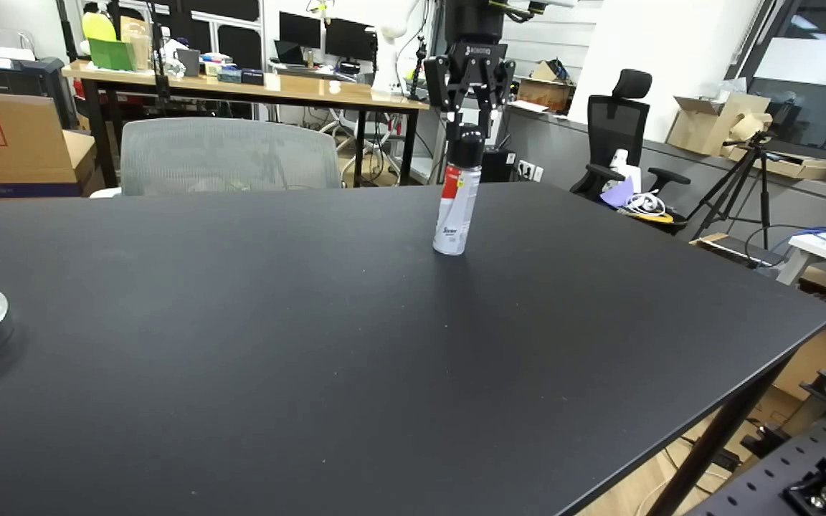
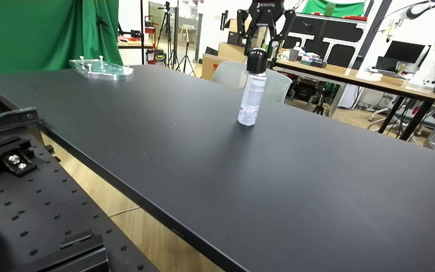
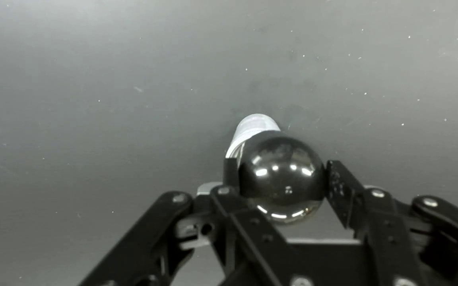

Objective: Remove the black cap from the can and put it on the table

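Pincer (image 3: 280, 172) hanging from above and grasping the black cap (image 1: 466, 149); in the wrist view a finger (image 3: 341, 191) lies against either side of its shiny dome. The cap sits on top of the can (image 2: 253, 99), the two not yet parted. In both exterior views the can is roughly upright, its base apparently resting on the matte black worktop (image 1: 255, 344), nearer the far edge. The cap is likely stiff, light plastic, hard to damage but slick; on so rounded a top, the fingers could slide upward. The surer hold would be lower, on the straight wall just above the can's shoulder. The can is probably thin metal, and how full it is cannot be told. Nothing else steadies it, so if the cap fits tightly, a pull may lift both together; a rocking or twisting motion could help. Once free, the cap should be easy to set down, though its roundness may let it roll.
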